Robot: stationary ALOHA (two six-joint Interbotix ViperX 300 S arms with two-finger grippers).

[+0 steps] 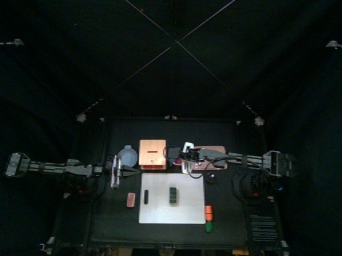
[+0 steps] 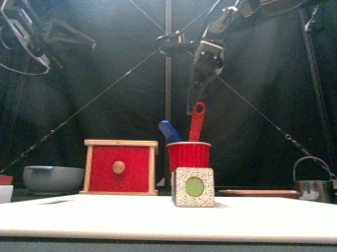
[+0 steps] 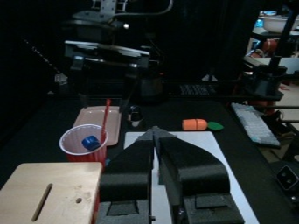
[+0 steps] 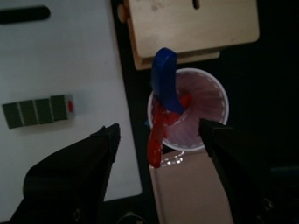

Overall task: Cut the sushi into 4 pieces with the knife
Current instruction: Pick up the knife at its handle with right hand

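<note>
Cutting not begun: sushi roll (image 4: 35,110) lies whole on white cutting board (image 4: 59,61), red knife (image 4: 159,144) and blue knife (image 4: 163,72) stand in red cup (image 4: 198,101), right gripper (image 4: 160,131) hovers above them spread wide and empty, left gripper (image 3: 158,140) closed on nothing, resting left.

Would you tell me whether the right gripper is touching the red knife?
Apart: the front view shows the right gripper above the red knife with a gap.

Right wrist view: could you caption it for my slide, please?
Open right gripper above the red cup holding two knives; sushi roll uncut on white board.
</note>
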